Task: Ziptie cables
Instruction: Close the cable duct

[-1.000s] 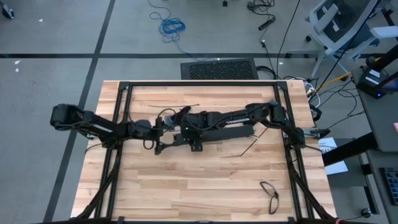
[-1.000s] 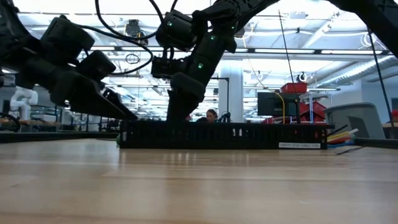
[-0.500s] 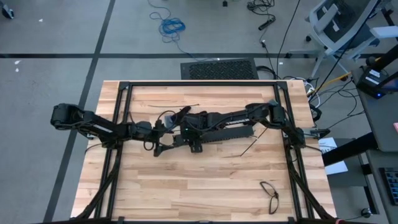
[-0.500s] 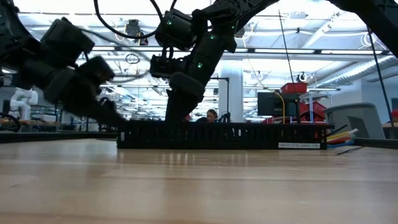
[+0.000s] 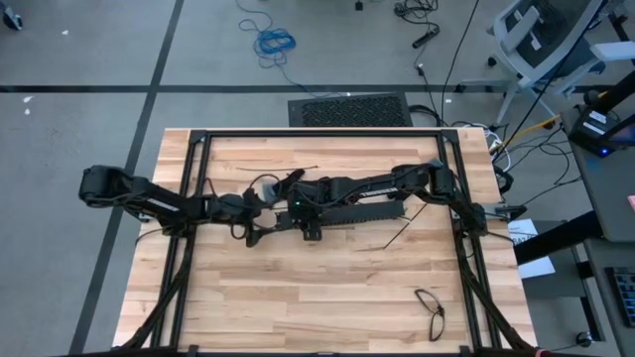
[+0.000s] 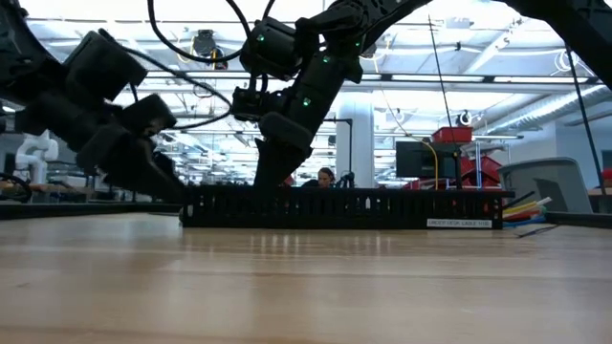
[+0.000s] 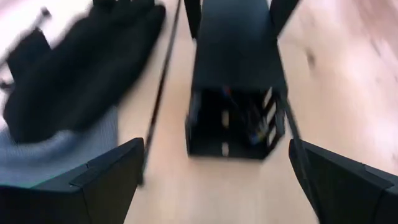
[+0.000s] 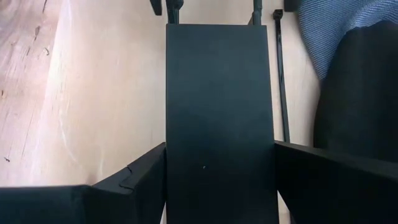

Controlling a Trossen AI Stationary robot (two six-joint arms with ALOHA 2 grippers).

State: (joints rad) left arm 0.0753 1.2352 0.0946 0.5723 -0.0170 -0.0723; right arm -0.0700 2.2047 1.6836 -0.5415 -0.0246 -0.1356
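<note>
My left gripper (image 7: 211,180) sits low at mid-table, fingers spread wide and holding nothing. My right gripper (image 8: 217,180) reaches in from the opposite side, its fingers (image 8: 134,180) clamped on both sides of a flat black bar (image 8: 217,112).

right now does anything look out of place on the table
A pair of glasses lies alone near the table's front right corner, far from the slotted bar where both grippers work. Otherwise nothing stands out.

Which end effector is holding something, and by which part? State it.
The right end effector clasps the long black slotted bar across its width, near the bar's left end, one finger on each long side. The left end effector is open, holding nothing, facing that bar's end.
</note>
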